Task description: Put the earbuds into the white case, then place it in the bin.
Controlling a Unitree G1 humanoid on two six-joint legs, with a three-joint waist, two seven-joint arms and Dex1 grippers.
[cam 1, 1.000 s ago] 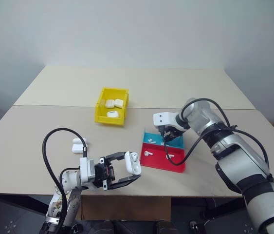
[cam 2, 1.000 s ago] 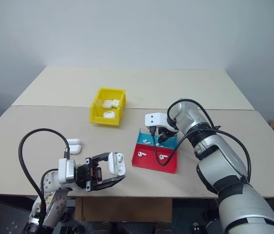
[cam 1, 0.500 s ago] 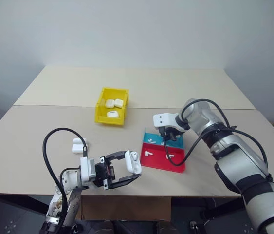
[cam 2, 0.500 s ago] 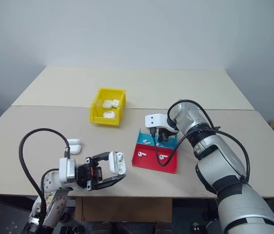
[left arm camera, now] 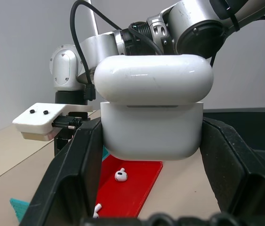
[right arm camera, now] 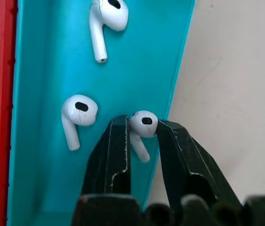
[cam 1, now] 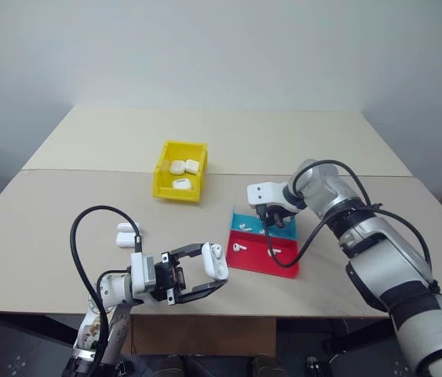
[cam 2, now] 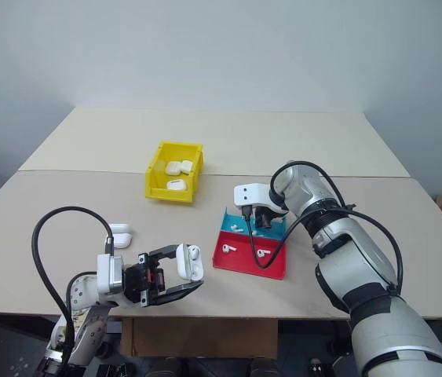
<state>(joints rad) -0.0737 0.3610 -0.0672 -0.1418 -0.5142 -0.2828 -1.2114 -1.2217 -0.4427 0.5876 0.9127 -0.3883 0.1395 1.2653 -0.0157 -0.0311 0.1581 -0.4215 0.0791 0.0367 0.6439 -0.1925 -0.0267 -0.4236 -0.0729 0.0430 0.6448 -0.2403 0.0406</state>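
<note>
An open white case point(left arm camera: 153, 113) is clamped in the left gripper point(cam 1: 205, 271). The right gripper point(right arm camera: 141, 141) is narrowed around an earbud point(right arm camera: 143, 123) in the teal tray point(right arm camera: 43, 70), apparently pinched. Loading and binning into the bin point(cam 1: 180, 181) remain undone.

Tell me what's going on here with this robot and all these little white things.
The robot is packing earbuds into charging cases. Its left gripper holds a white case above the table's near edge, lid open. Its right gripper is down in the teal tray, fingers pinching one earbud by the tray wall. More earbuds lie in the teal and red trays. The yellow bin holds three cases; two wait on the table.
</note>
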